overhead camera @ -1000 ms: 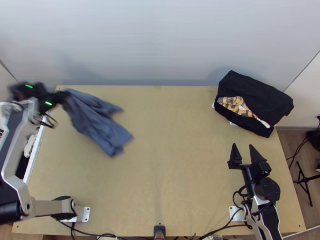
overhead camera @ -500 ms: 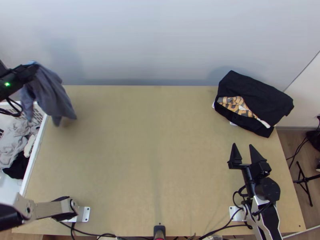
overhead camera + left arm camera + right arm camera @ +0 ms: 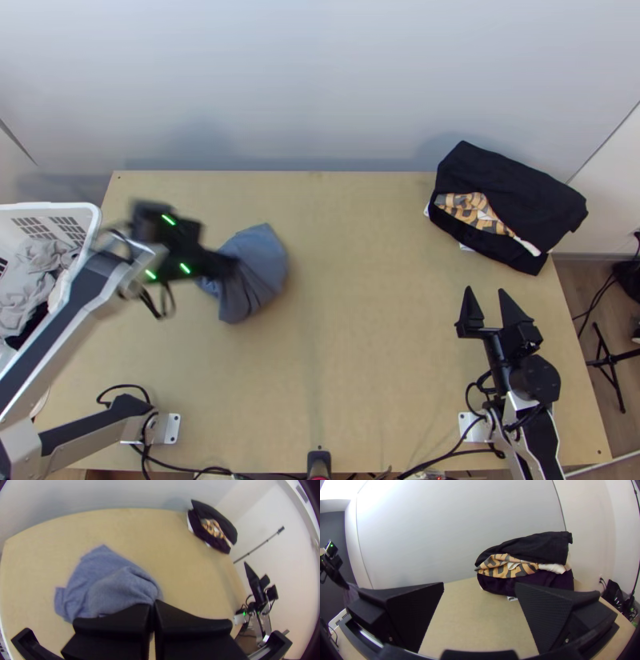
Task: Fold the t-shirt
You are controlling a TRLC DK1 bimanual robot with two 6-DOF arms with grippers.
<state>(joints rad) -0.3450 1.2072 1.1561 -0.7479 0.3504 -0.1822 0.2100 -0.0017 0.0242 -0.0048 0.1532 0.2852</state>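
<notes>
Has swung one blue cloth (image 3: 260, 268), pinched in left gripper (image 3: 234, 266), inward over one table (image 3: 360, 344) by one wall (image 3: 320, 80), with right gripper (image 3: 485, 292) wide.

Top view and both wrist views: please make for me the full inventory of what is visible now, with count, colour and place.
T-shirt: one, blue-grey, bunched, over table's left half
Table: one, light wood, centre
Clothes pile: one, mostly black, orange-patterned and white parts, table's far right
Basket: one, white, beyond table's left edge
Basket clothes: several, grey, white, black
Tripod stand: one, black, right floor
Cables: several, black, near bases
Arms: two, silver-grey and black, left and right
Left gripper: one, black, gripping t-shirt
Right gripper: one, black, open, near right
</notes>
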